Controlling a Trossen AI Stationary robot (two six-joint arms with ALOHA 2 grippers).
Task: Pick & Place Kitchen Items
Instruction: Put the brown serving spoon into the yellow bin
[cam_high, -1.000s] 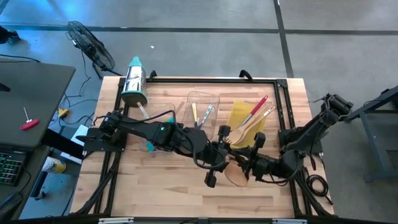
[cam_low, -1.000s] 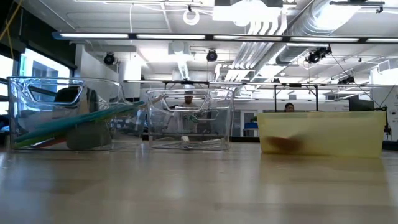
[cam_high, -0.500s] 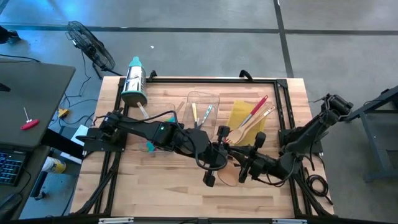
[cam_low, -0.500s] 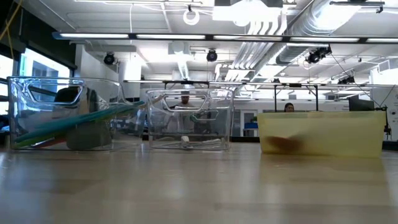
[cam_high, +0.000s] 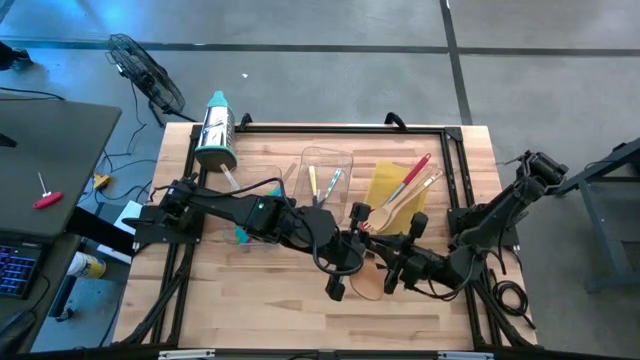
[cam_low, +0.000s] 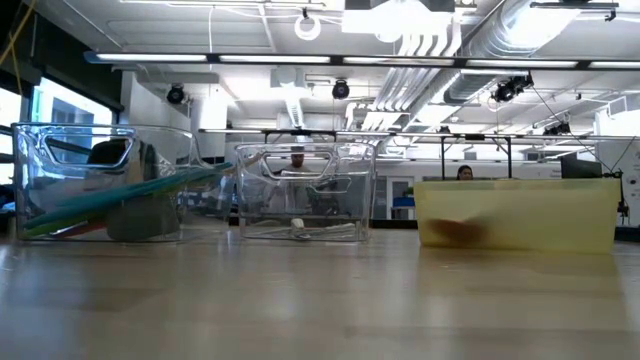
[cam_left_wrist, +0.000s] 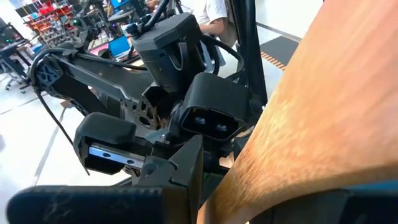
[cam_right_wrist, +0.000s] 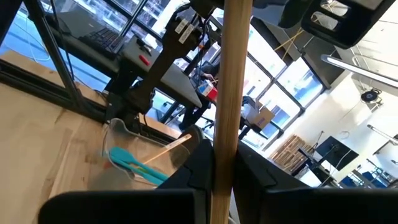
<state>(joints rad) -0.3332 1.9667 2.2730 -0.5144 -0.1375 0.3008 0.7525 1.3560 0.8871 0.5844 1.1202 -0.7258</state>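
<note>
Item: wooden utensil, plain straight handle, pale smooth grain; its broad rounded end fills the left wrist view as warm, finely grained wood.

Location: above the front middle of the counter, between my two tools, in front of the yellow bin.

My right tool: fingers closed on the handle, which stands upright between them.

My left tool: close against the wide end; I cannot tell whether it is open or closed.

Other stock: red spatula and wooden pieces in the yellow bin; two small utensils in the middle clear bin; a teal spatula in the far clear bin.

Risks, as I judge them:
- Smooth round wood may twist or slide in a narrow two-finger grip.
- With both tools crowded together, a handover could knock fingers or drop the piece.
- A long handle may catch a thin plastic bin wall.
</note>
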